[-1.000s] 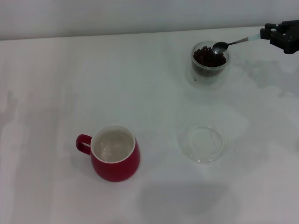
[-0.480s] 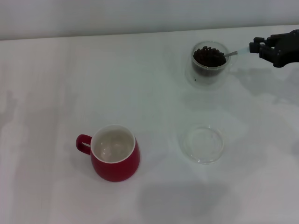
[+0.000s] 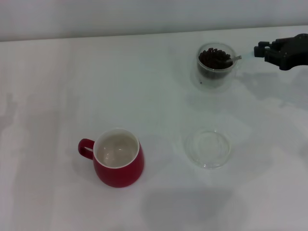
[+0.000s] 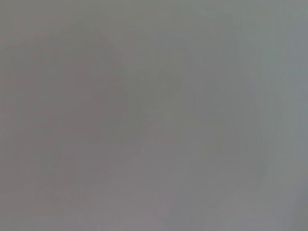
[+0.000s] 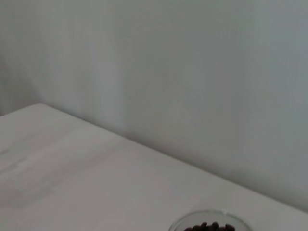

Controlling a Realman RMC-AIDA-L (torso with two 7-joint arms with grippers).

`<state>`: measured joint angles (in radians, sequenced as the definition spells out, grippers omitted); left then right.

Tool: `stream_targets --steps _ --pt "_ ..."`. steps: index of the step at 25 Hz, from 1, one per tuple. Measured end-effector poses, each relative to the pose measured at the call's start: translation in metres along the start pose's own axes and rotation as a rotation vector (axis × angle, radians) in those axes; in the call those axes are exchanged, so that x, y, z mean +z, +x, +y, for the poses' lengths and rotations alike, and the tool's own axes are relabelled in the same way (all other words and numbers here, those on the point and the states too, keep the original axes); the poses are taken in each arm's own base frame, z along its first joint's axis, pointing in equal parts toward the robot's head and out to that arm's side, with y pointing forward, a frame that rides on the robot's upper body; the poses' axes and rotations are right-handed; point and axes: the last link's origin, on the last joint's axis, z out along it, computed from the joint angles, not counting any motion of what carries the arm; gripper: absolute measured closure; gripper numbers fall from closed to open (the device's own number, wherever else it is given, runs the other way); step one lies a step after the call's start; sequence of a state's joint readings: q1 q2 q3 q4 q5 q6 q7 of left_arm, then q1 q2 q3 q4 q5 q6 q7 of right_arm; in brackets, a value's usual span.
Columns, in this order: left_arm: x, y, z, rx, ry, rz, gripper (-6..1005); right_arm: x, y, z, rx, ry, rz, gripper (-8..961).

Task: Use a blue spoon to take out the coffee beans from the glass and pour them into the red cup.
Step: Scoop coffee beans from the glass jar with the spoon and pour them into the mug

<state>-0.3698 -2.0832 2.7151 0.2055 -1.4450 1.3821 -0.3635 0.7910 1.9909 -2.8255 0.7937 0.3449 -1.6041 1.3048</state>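
A plain white surface (image 3: 72,86) runs back to a pale wall. Three things stand on it. The glass (image 3: 215,67) sits just beside the right claw (image 3: 260,49), on its inner side, full of coffee beans (image 3: 214,57) and upright. A flat clear saucer (image 3: 208,147) lies well apart from the claw, nearer the robot and roughly in line with the glass. The red cup (image 3: 118,158) stands farthest from the claw, off toward the robot's left, upright, its loop handle turned away from the claw.
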Motion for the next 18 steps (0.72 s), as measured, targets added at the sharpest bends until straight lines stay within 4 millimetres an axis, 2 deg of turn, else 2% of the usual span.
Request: stream_targets --steps 18 --pt "0.001 0.001 0.000 0.004 -0.002 0.001 107 0.000 -0.019 -0.013 0.241 0.040 0.098 807"
